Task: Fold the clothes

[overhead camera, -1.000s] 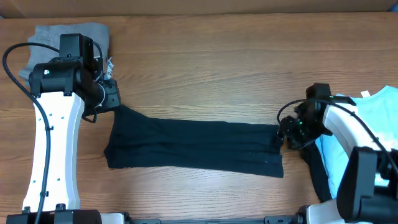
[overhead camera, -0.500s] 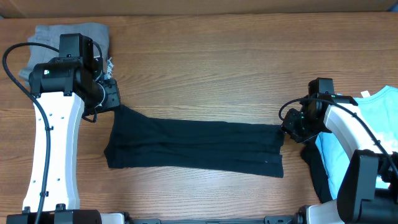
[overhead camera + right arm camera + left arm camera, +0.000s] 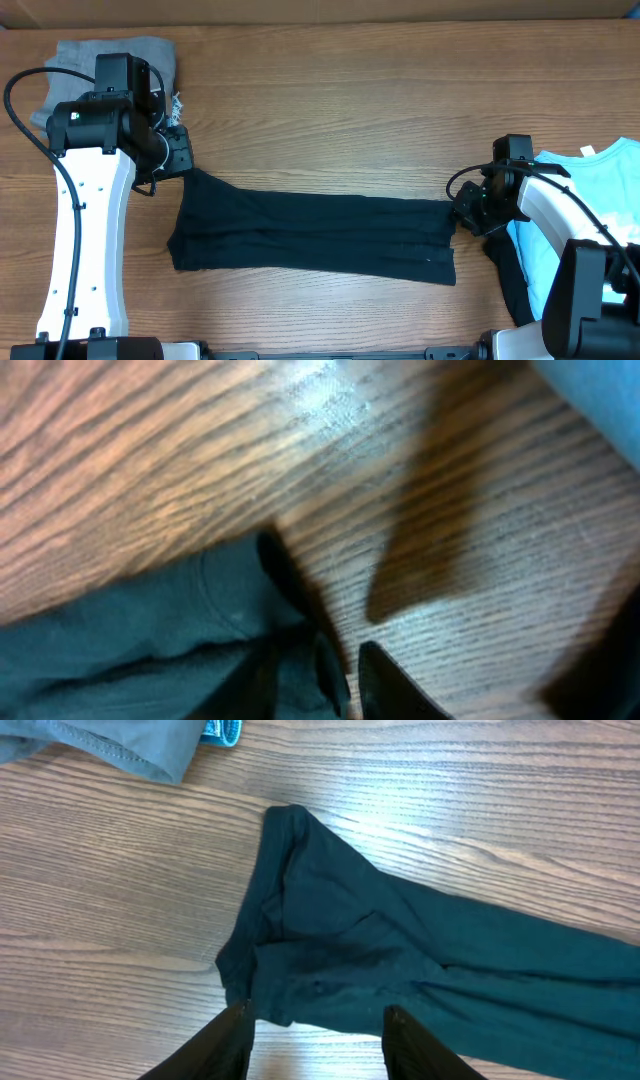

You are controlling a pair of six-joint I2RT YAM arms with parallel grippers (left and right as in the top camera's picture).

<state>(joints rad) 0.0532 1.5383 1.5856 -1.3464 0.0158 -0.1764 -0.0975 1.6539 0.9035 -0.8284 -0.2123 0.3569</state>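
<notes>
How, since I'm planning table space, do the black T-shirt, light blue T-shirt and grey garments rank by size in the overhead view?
1. black T-shirt, clearly largest.
2-3. light blue T-shirt and grey garments: unsure, arms partly hide both.

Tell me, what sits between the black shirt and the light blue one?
Overhead view: the right end effector, at the black shirt's edge, and a strip of black cloth.

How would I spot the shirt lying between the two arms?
On the wooden table, the black T-shirt lies as a long strip across the middle. The grey garment far left and light blue T-shirt far right are paler.
</notes>
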